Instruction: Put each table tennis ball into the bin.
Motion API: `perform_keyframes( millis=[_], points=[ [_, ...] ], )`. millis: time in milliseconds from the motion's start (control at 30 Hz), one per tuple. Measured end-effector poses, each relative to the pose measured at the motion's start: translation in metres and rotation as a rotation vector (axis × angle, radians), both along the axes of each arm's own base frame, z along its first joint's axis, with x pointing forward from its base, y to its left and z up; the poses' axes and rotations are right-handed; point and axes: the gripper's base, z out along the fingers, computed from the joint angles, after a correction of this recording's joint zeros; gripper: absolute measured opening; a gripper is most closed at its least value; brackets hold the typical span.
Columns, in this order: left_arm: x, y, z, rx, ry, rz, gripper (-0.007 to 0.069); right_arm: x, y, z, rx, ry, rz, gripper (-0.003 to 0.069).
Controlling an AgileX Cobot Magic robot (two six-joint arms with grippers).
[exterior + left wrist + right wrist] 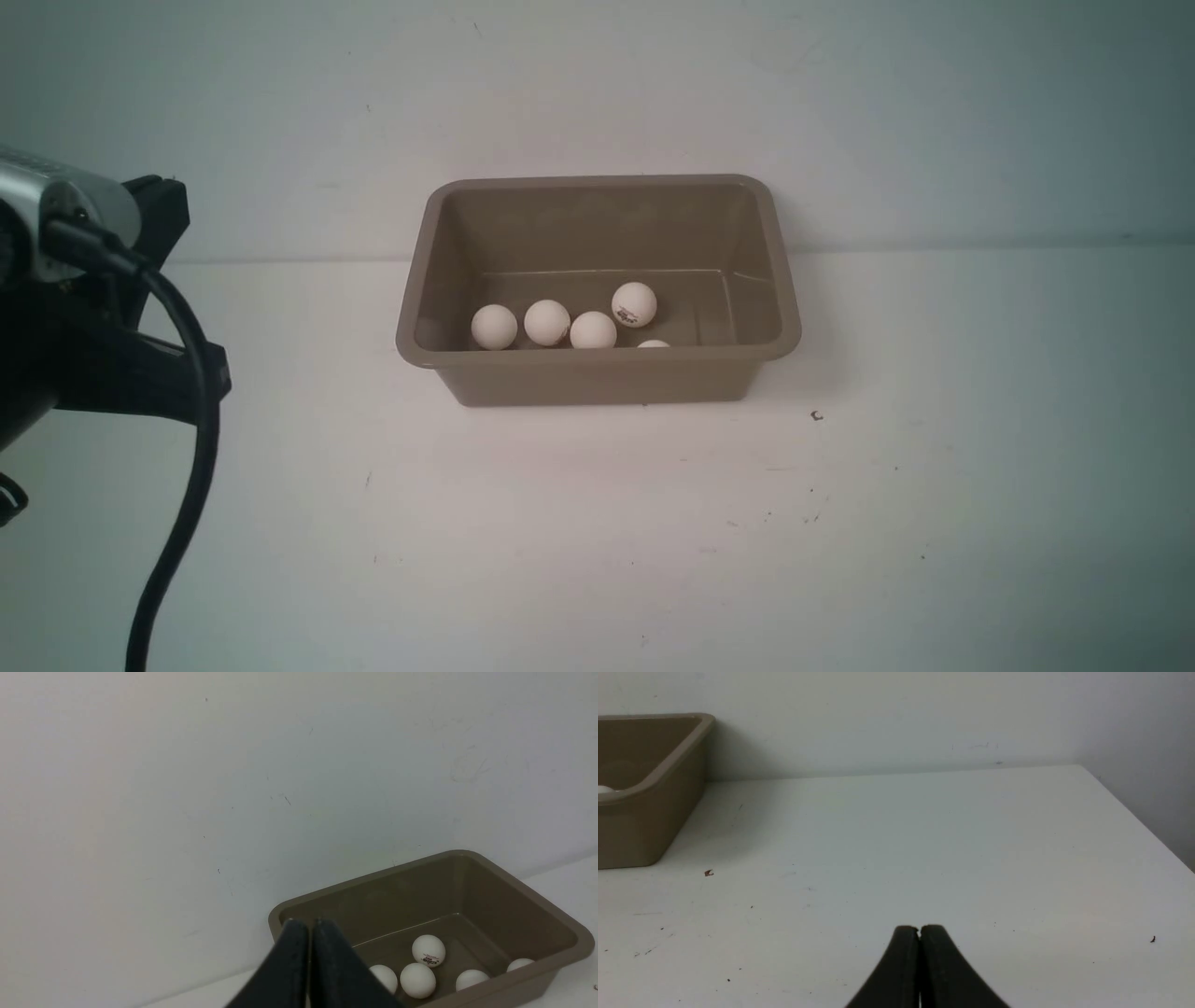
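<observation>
bin (597, 378): the taupe tub is parked at about 12 o'clock on the white table (653, 541), pushed back close to the wall, probably so both arms get an easy reach over its flared rim.

table tennis balls (546, 322): five can be counted in the front view, all inside the bin. Three are lined up in a row toward the 9 o'clock side of the floor, a fourth with a dark printed mark (634, 304) is sat just past them toward 1 o'clock, and only the top of a fifth (653, 344) is seen peeking over the near rim. A sixth is spotted in the left wrist view, toward the bin's right end; it's hidden behind the near wall in the front view.

balls outside the bin: none are seen on the table in any view, just a few dark specks.

left gripper (308, 926): jaws are pressed flat together, nothing between them. It's held up off the table at the bin's 9 o'clock side, so it looks parked rather than reaching.

right gripper (920, 931): jaws closed tight too, nothing carried, held low over bare table on the bin's 3 o'clock side. It isn't caught in the front view.

progress: the job is judged pretty much done, since nothing is left lying out to be picked up.
</observation>
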Motion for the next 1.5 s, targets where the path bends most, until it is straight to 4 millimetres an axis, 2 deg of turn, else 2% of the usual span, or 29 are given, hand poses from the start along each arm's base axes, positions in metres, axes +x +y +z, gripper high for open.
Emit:
perform_keyframes(
  millis=[833,933,1100,1233,1367,1500],
  points=[
    [-0.001,0.001,0.001,0.017,-0.008,0.007,-0.0004,0.0,0.0,0.0,0.002,0.0,0.0,-0.0016],
    [-0.009,0.003,0.007,-0.03,-0.042,-0.023,-0.0004,0.0,0.0,0.0,0.002,0.0,0.0,-0.0016],
    [-0.045,0.018,0.031,-0.153,-0.206,-0.062,-0.0004,0.0,0.0,0.0,0.002,0.0,0.0,-0.0016],
    [-0.081,0.045,0.044,-0.202,-0.352,0.115,-0.0004,0.0,0.0,0.0,0.002,0.0,0.0,-0.0016],
    [-0.095,0.065,0.045,-0.242,-0.39,0.32,-0.0004,0.0,0.0,0.0,0.002,0.0,0.0,-0.0016],
    [-0.098,0.081,0.039,-0.268,-0.361,0.51,-0.0004,0.0,0.0,0.0,0.002,0.0,0.0,-0.0016]
  ],
)
